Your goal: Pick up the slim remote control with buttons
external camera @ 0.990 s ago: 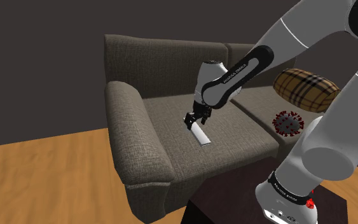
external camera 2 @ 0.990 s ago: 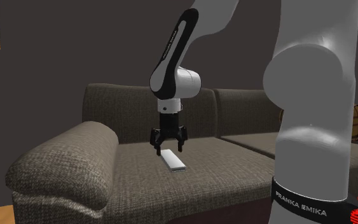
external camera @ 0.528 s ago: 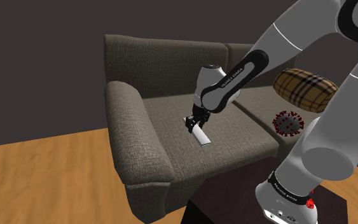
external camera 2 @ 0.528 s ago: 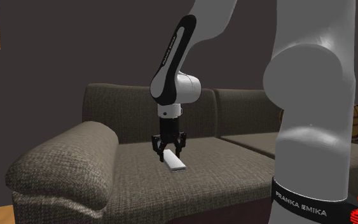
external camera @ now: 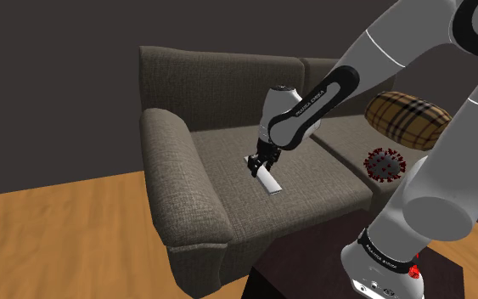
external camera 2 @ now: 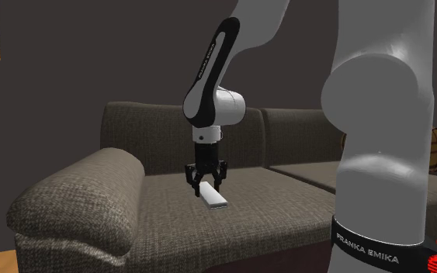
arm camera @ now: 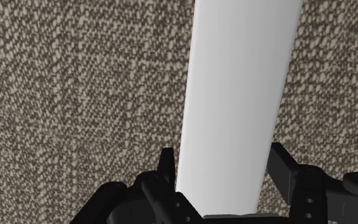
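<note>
Dim room, grey-brown woven sofa (external camera: 220,183) | slim plain white remote control (external camera: 270,181) flat on seat cushion, shoulder view's centre | black gripper (external camera: 256,163) lower than a second ago, fingers narrowed, now clasping remote's upper-left end | grasp looks set, lift comes next

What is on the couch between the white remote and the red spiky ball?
Just bare sofa cushion, crossed by the seam where two seat cushions meet. The shoulder view shows that stretch from the white remote to the red spiky ball.
</note>
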{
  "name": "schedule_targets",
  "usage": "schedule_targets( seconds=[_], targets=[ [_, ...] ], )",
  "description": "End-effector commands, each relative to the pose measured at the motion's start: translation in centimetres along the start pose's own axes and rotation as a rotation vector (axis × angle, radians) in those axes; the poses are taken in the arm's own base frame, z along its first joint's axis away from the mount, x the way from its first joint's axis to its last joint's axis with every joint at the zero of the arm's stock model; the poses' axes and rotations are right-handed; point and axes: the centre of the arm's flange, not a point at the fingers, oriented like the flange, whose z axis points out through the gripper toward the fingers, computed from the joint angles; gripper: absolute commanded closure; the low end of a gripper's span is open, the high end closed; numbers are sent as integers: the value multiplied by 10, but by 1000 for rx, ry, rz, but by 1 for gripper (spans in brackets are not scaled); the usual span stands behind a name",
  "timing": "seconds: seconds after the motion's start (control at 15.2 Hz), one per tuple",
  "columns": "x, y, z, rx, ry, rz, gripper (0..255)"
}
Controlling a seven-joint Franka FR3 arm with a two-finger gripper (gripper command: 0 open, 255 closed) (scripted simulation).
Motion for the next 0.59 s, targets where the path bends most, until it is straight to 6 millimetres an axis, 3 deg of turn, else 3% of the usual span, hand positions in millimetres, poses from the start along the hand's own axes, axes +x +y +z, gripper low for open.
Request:
schedule_targets(
  seconds=[0.0,0.53],
  targets=[
    [1,0,-7,0,-1,-1,255],
    [1,1,-50,0,-1,-1,255]
  ],
)
